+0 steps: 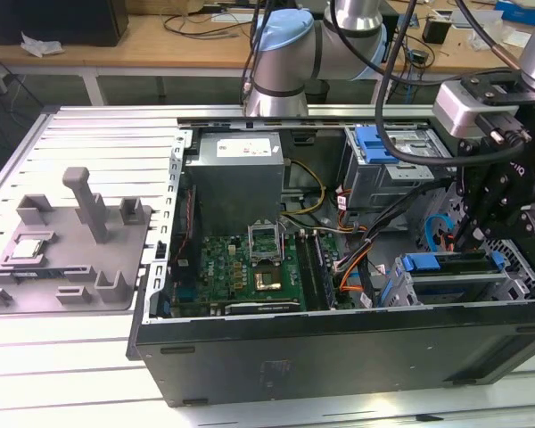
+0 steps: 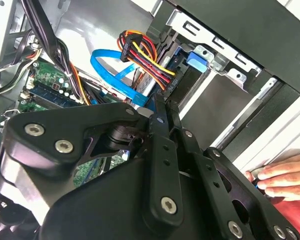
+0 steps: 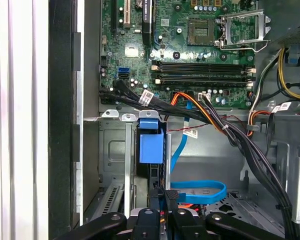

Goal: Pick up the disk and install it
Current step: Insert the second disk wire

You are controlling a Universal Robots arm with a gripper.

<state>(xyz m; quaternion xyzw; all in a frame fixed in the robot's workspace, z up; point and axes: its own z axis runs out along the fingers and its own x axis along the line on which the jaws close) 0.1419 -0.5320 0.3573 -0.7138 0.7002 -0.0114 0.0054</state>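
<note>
The disk [image 3: 151,142] stands on edge in a slot of the grey drive cage [image 3: 112,150], its blue carrier bracket toward the motherboard. In the exterior view the disk [image 1: 432,263] lies in the cage at the case's front right, and the black gripper [image 1: 471,239] holds it from above. The gripper [image 3: 162,200] has its fingers close together on the disk's thin edge in the first wrist view. The second wrist view shows the gripper [image 2: 160,107] closed on the disk, with a blue tab beyond it.
The open computer case [image 1: 339,352] holds a motherboard [image 1: 250,272], a power supply [image 1: 236,174] and a second blue-tabbed bay [image 1: 379,143]. Blue data cables [image 3: 197,190] and wire bundles [image 3: 230,135] run beside the cage. A person's hand [image 2: 280,177] rests by the case. A grey fixture tray [image 1: 67,245] sits left.
</note>
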